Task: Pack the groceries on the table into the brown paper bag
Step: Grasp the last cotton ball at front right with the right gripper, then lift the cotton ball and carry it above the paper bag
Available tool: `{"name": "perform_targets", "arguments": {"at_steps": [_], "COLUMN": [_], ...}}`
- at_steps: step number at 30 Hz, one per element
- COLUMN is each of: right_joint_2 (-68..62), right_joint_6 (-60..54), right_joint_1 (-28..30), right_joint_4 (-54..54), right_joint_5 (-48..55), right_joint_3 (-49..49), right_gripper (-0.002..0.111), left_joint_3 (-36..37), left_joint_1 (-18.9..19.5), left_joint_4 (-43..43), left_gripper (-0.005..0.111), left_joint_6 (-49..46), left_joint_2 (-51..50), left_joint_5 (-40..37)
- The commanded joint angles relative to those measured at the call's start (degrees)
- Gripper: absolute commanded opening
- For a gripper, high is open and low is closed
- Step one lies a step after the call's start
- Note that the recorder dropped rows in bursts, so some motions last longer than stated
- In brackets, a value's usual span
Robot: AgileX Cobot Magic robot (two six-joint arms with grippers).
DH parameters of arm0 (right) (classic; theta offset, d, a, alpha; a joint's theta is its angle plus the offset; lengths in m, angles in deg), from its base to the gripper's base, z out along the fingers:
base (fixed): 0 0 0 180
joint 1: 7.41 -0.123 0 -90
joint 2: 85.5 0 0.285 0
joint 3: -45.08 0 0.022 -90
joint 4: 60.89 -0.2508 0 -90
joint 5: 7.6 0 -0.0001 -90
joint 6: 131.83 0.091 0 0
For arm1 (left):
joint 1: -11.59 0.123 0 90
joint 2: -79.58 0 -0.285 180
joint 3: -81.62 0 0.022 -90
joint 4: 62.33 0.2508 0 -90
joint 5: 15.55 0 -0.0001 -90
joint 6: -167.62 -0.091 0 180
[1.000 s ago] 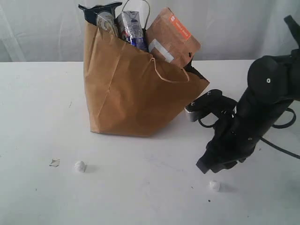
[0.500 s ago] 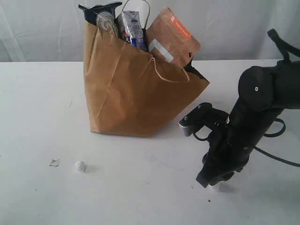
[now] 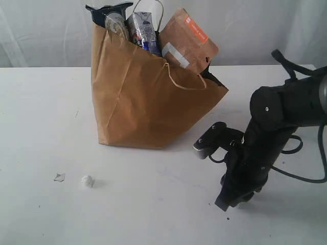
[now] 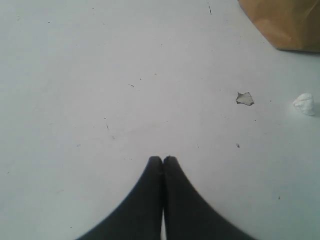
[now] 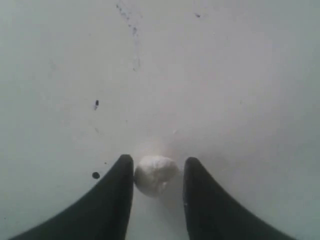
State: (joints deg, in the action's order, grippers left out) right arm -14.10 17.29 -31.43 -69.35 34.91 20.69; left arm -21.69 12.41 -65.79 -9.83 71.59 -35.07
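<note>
Right arm was bent steeply down, black right pincer (image 3: 223,203) tip-down on the flat white tabletop (image 3: 41,127). Jaws stood partly apart around a small white crumpled ball (image 5: 155,176), not clamped. Black left pincer (image 4: 163,160) was fully closed and empty. Tall kraft-brown paper bag (image 3: 138,102) stood upright, mouth up, well apart from the right pincer, toward the left arm's side.

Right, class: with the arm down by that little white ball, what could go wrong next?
1. The white ball sits closer to one of the right fingers than the other; closing may flick it away across the table.
2. The brown pouch sticks out of the paper bag; a nudge from the right arm might tip it out.
</note>
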Motion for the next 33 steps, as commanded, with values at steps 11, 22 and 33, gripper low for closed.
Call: {"name": "perform_targets", "arguments": {"at_steps": [11, 22, 33], "right_joint_2": [-2.8, -2.6, 5.8], "right_joint_6": [0.7, 4.2, 4.2], "right_joint_1": [-0.2, -0.2, 0.2], "right_joint_4": [0.2, 0.7, 1.0], "right_joint_5": [2.5, 5.1, 12.6], "right_joint_3": [1.1, 3.8, 7.3], "right_gripper": [0.024, 0.000, 0.000], "left_joint_3": [0.5, 0.5, 0.5], "left_joint_1": [-0.3, -0.3, -0.3], "left_joint_4": [-0.3, -0.3, -0.3], "left_gripper": [0.000, 0.000, 0.000], "left_joint_6": [0.0, 0.0, 0.0], "left_joint_2": [0.2, 0.2, 0.2], "left_joint_5": [-0.6, -0.6, -0.6]}}
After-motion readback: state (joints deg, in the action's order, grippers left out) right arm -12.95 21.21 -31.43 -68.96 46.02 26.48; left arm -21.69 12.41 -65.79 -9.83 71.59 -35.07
